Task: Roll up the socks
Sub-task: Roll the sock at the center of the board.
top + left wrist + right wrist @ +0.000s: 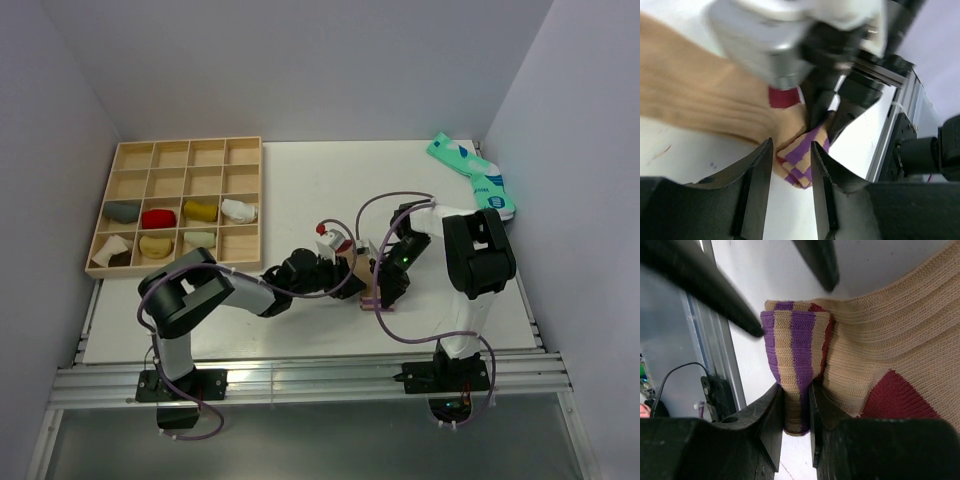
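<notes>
White table [300, 190] between pale grey walls, with a metal rail [300, 382] along its near edge where both arms are bolted. Just beyond the bases, the two arms meet over the tan sock [880, 340], which lies mid-table.

The right claw [796, 390] is closed tight on the sock's striped cuff [795, 340], and its own camera shows the purple and tan bands squeezed between the two fingers. Beside the fold, a maroon patch [895, 395] sits in the ribbed tan knit.

The left claw [791, 145] is partly open and grips nothing. The folded cuff sits just beyond its fingertips, and the right claw's fingers come down onto that fold from above. The right wrist view settles the gap: one left finger tip is just beside the cuff, the other stands apart from it.

Only the overhead view shows the far side. A wooden tray [186, 143] of compartments sits at the far left with rolled socks [160, 217] in several cells. A teal pair [472, 175] lies in the far right corner.
</notes>
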Motion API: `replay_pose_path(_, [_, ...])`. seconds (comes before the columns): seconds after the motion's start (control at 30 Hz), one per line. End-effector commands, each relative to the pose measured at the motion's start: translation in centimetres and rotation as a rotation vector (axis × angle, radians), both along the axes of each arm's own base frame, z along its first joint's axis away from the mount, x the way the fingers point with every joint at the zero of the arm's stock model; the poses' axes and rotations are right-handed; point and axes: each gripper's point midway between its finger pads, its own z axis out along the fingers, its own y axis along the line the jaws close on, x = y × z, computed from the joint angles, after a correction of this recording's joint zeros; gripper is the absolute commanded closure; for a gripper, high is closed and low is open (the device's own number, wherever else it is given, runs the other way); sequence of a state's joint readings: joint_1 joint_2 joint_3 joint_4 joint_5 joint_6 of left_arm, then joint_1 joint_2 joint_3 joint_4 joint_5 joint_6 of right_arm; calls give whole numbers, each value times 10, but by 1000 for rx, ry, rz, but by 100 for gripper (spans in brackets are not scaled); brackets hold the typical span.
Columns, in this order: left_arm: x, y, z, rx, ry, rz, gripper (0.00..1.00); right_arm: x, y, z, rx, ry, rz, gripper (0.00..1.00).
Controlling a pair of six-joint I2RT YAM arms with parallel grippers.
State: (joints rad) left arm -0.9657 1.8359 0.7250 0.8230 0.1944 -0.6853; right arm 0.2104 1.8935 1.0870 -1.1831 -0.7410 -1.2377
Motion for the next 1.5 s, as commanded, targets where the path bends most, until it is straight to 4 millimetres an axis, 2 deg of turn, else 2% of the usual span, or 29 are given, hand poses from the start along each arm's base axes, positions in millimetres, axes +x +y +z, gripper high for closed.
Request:
replay_pose_path(0.0, [-6, -20, 22, -82, -133, -131, 58, 3, -2, 0, -27, 15, -23, 80])
replay_pose_path(0.07, [-10, -23, 22, -106, -142, -163, 57, 3, -2, -2, -32, 22, -34, 80])
replay_pose_path(0.3, [-23, -28, 0, -129, -117, -245, 55, 12, 0, -5, -51, 26, -64, 80])
replay_pose_path(0.93, [-35, -30, -8, -146, -111, -312, 53, 23, 0, -11, -87, 8, -108, 81])
replay_pose_path(1.13, [-39, -39, -23, -129, -75, -332, 54, 23, 0, -12, -89, -3, -111, 81])
replay_pose_path(1.23, [-40, -41, -25, -139, -54, -322, 54, 23, -1, -12, -92, -6, -114, 81])
replay_pose_path(1.33, [-39, -40, -32, -129, -16, -302, 62, 25, 0, -12, -93, -22, -119, 81])
replay_pose_path(1.43, [-40, -37, -42, -97, 26, -282, 89, 28, -2, -13, -106, -50, -140, 79])
replay_pose_path(1.47, [-39, -36, -44, -85, 36, -275, 94, 29, -2, -13, -110, -66, -145, 78])
